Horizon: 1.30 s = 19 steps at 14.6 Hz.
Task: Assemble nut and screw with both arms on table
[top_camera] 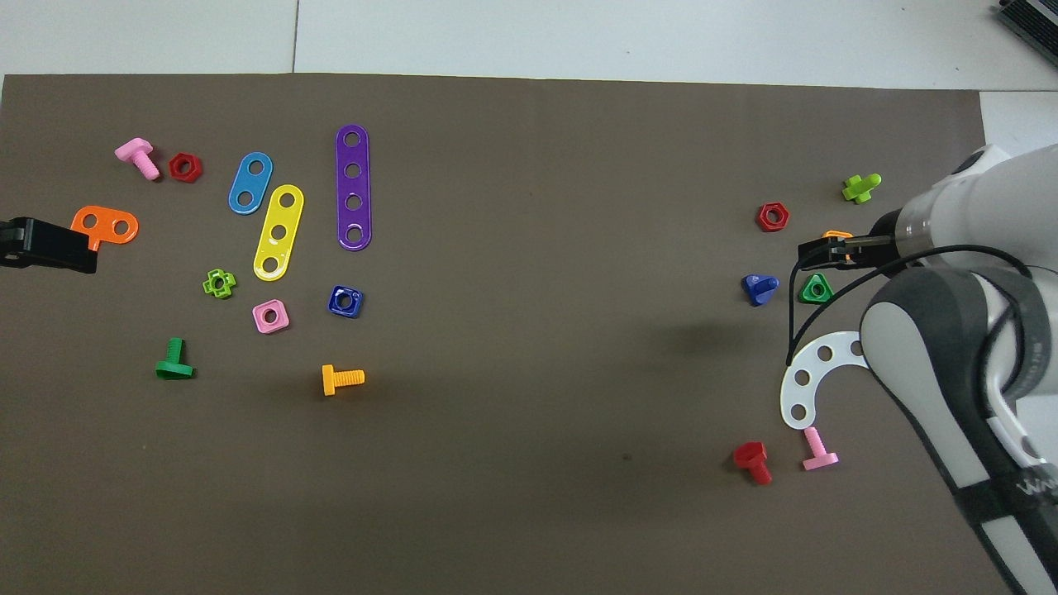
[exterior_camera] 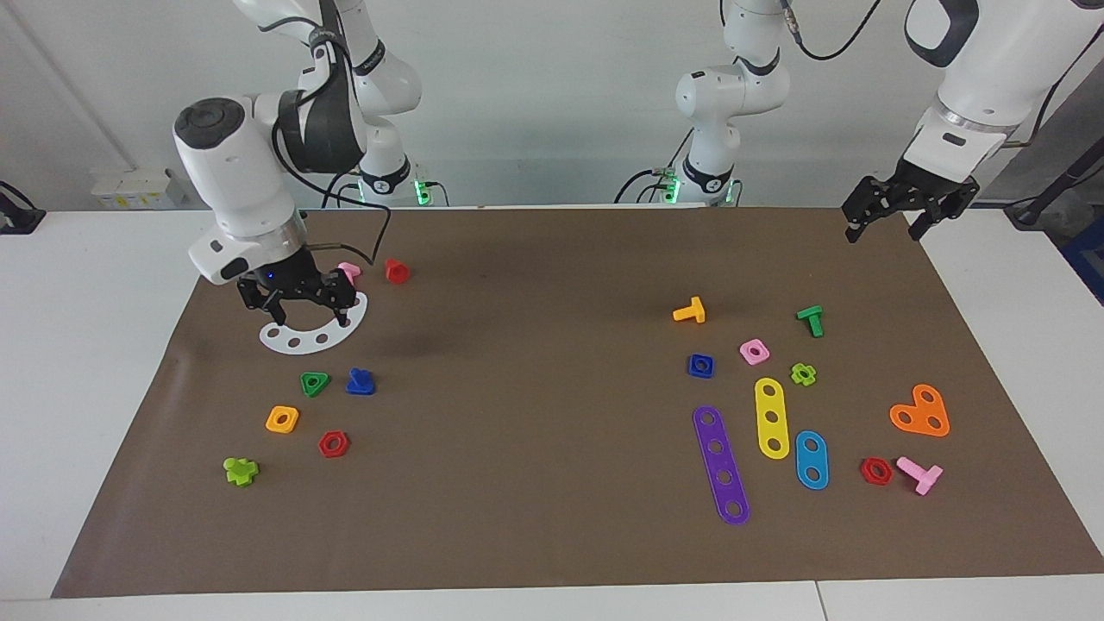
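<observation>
The dark-blue square nut (exterior_camera: 700,366) lies flat on the brown mat (exterior_camera: 535,285) toward the left arm's end, beside a pink square nut (exterior_camera: 754,351); it also shows in the overhead view (top_camera: 345,301). The dark-blue screw (exterior_camera: 360,381) rests on the mat toward the right arm's end, beside a green triangular nut (exterior_camera: 315,383); it also shows in the overhead view (top_camera: 759,287). My right gripper (exterior_camera: 306,316) is open and empty, raised over the mat near the green triangular nut. My left gripper (exterior_camera: 881,231) is open and empty, raised over the mat near the orange plate.
Near the screw lie a pink bolt (exterior_camera: 349,272), red bolt (exterior_camera: 397,271), orange square nut (exterior_camera: 282,419), red hex nut (exterior_camera: 333,443) and lime bolt (exterior_camera: 241,470). Near the nut lie an orange bolt (exterior_camera: 690,311), green bolt (exterior_camera: 811,319) and purple strip (exterior_camera: 721,466).
</observation>
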### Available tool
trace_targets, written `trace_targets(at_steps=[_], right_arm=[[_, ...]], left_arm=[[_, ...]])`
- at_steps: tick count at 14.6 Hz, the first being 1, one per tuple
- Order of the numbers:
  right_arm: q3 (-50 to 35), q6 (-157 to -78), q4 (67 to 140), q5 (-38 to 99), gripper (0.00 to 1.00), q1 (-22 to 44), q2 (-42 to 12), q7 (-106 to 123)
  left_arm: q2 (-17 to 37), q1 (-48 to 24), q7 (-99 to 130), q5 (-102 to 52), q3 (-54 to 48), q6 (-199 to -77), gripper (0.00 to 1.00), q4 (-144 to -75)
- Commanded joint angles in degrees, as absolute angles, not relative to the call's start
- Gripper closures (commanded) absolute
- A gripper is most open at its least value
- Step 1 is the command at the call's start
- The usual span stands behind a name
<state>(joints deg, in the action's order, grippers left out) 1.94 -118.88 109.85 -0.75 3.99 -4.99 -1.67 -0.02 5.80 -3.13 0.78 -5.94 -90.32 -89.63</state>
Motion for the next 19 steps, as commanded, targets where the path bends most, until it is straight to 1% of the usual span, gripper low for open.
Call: trace_targets(at_steps=[1,2,5,8,9,11,12,13,14,16,17,18,19], right_arm=[[1.76,-128.11,114.07,2.02,0.0,3.6,-9.39,4.29],[1.76,-129.97,115.47,2.11,0.0,3.78,-10.1,5.09],[1.67,-131.65,115.75,2.2,0.0,4.48,-12.47,6.23],[1.67,-134.19,117.24,2.29,0.0,4.48,-13.0,7.12],[1.67,-135.43,117.25,2.46,0.0,4.48,-13.88,7.03],[1.67,-136.49,117.25,2.55,0.01,4.57,-14.67,6.94],[1.67,-136.58,117.33,2.46,0.07,4.57,-14.85,7.12],[1.67,-136.76,117.6,2.55,0.18,4.57,-14.94,7.12],[1.67,-137.02,117.77,2.55,0.24,4.66,-15.03,6.95],[1.67,-137.02,117.77,2.55,0.44,4.66,-15.47,6.94],[1.67,-137.2,117.77,2.64,0.46,4.66,-15.82,6.94],[1.67,-137.37,117.77,2.72,0.46,4.66,-15.91,6.86],[1.67,-137.29,117.77,3.07,0.46,4.66,-15.91,6.94]], left_arm=[[-1.41,6.33,-2.72,1.41,-6.33,-90.35,0.0,-91.05],[-1.41,5.98,-2.72,1.41,-6.33,-90.35,0.0,-91.05],[-1.58,5.36,-2.64,1.41,-6.77,-89.3,0.0,-91.49],[-1.67,4.93,-2.72,1.06,-7.12,-90.08,0.0,-92.19],[-2.37,3.27,-2.38,1.05,-7.03,-90.87,0.0,-93.5],[-4.73,0.54,1.38,1.05,-7.03,-96.91,0.0,-99.64],[-5.44,-0.95,1.67,1.05,-7.03,-98.86,0.0,-102.28],[-4.84,-2.36,2.02,1.05,-7.03,-99.14,0.0,-102.74],[-3.62,-4.2,2.89,1.05,-7.03,-99.49,0.0,-102.66],[-0.72,-6.84,6.84,1.05,-7.12,-102.64,0.07,-102.92],[1.04,-8.77,7.46,1.05,-7.03,-104.4,0.07,-103.09],[3.06,-10.18,7.73,1.05,-6.94,-106.85,0.02,-103.44],[4.56,-10.46,7.65,1.05,-7.03,-109.92,0.01,-104.49]])
